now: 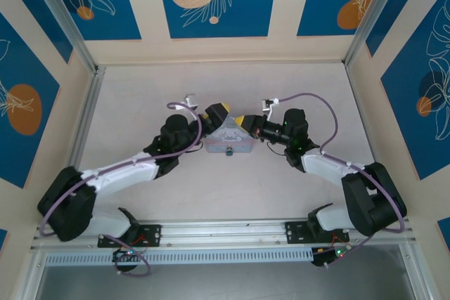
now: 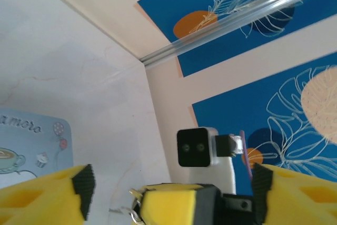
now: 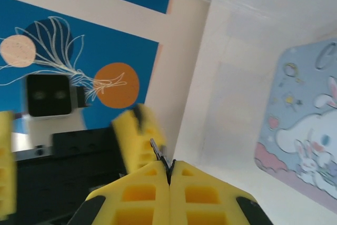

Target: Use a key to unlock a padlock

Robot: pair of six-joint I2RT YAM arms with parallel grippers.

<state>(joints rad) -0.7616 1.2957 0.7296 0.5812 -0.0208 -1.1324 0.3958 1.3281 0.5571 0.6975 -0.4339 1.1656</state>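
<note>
The key point(image 3: 158, 150) shows as a thin dark sliver poking out between the pressed-together fingers of the right claw point(image 3: 169, 166). The claw grips it by one end, which leaves the rest free to enter a lock. In the left wrist view a bit of silvery wire point(image 2: 136, 212) hangs beside that claw's tip; I cannot tell whether it is a ring on the key.

The left claw point(image 2: 171, 185) stands wide. Its yellow fingers point(image 2: 58, 193) are well apart on either side of the right claw's tip, and it holds nothing.

From above, the two claws meet nose to nose over the far part of a pale blue tin point(image 1: 239, 144) lying on the worktop point(image 1: 140, 96). The padlock point(image 1: 228, 151) seems to be the small dark bluish thing at the tin's near edge, apart from both claws.

By my reckoning the key is in hand, but the lock is neither steadied nor entered yet. The wide left claw has probably just handed the key to the right one.
</note>
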